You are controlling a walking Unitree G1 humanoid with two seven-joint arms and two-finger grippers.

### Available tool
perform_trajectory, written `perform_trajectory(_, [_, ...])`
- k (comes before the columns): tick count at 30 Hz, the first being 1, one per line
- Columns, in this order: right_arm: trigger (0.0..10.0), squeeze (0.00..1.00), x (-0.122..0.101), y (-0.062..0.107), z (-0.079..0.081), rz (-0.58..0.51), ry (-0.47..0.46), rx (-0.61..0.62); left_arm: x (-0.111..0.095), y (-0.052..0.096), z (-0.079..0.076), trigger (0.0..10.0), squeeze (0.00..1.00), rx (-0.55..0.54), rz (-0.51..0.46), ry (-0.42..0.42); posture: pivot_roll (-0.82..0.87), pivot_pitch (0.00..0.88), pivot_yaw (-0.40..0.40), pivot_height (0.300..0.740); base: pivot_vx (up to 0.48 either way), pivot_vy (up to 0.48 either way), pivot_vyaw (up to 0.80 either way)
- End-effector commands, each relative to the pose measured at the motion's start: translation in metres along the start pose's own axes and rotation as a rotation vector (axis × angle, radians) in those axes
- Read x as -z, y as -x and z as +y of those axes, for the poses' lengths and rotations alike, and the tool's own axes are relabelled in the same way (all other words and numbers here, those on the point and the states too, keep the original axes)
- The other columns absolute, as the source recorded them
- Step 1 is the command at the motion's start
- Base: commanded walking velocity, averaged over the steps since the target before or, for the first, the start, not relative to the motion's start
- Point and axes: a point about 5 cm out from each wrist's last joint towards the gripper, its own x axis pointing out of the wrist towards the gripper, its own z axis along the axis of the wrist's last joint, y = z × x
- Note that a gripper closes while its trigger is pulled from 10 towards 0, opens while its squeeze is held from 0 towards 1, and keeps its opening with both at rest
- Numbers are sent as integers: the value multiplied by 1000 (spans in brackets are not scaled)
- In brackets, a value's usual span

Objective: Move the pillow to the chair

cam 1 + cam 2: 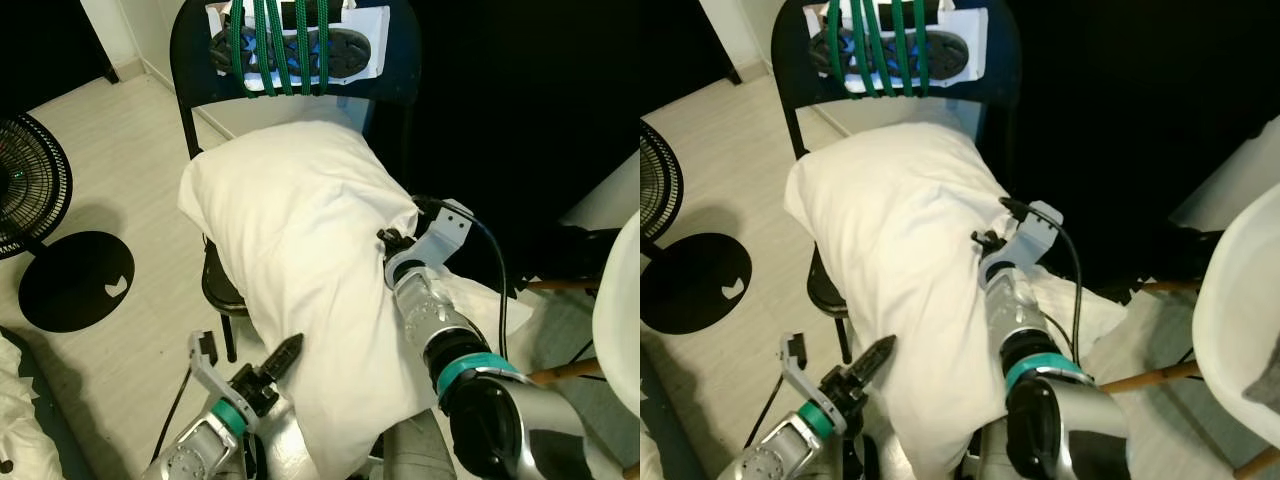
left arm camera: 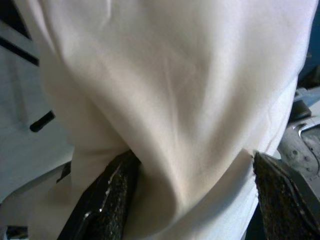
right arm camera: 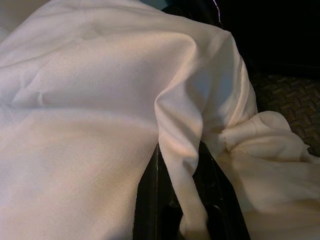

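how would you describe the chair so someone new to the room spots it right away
Find the big white pillow held up in the middle. The chair stands right behind it, black metal, partly under the pillow. Green cords strapped down its backrest set it apart from the white chair nearby.

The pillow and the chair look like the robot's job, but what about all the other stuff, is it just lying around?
Part of the job:
big white fabric pillow
black metal chair
left gripper, jaws around a fold
right gripper, jaws pinching a fold

Just lying about:
black standing fan with its round base
white chair with wooden legs
pale wood floor
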Motion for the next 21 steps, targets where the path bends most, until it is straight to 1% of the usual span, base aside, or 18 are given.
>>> perform_trajectory(1, [10000, 0, 19, 5, -5, 65, 5, 1, 24, 0, 0, 10000, 1000, 5, 91, -20, 71, 240, 44, 622, 0, 0, 0])
perform_trajectory(2, [10000, 0, 19, 5, -5, 65, 5, 1, 24, 0, 0, 10000, 1000, 5, 91, -20, 71, 240, 44, 622, 0, 0, 0])
perform_trajectory(3, [10000, 0, 20, 6, -6, 66, 6, 1, 27, 0, 1, 10000, 1000, -6, 123, -68, 71, 240, 44, 622, 0, 0, 0])
perform_trajectory(4, [10000, 0, 21, 7, -7, 69, 10, -1, 31, 0, 4, 7843, 118, -37, 150, -129, 71, 240, 44, 622, 0, 0, 0])
perform_trajectory(5, [10000, 0, 23, 8, -8, 73, 16, -3, 31, -1, 9, 2392, 0, -86, 156, -199, 71, 240, 44, 622, 0, 0, 0])
perform_trajectory(6, [10000, 0, 25, 8, -9, 76, 23, -3, 30, -1, 14, 196, 0, -139, 150, -244, 71, 240, 44, 622, 0, 0, 0])
perform_trajectory(7, [10000, 0, 25, 8, -9, 76, 23, -3, 30, -1, 14, 0, 0, -139, 150, -244, 71, 240, 44, 622, 0, 0, 0])
perform_trajectory(9, [10000, 0, 27, 9, -11, 79, 28, -3, 25, -2, 17, 0, 0, -182, 115, -283, 71, 240, 44, 622, 0, 0, 0])
perform_trajectory(14, [10000, 0, 28, 10, -12, 78, 30, -2, 18, -4, 16, 0, 0, -185, 93, -315, 63, 240, 44, 622, 0, 0, 0])
perform_trajectory(19, [10000, 0, 33, 13, -16, 79, 38, -2, 9, -7, 15, 0, 0, -199, 83, -371, 64, 232, 48, 622, 0, 0, 0])
perform_trajectory(21, [10000, 0, 34, 14, -17, 80, 39, -2, 8, -7, 15, 0, 0, -201, 81, -377, 64, 232, 48, 622, 0, 0, 0])
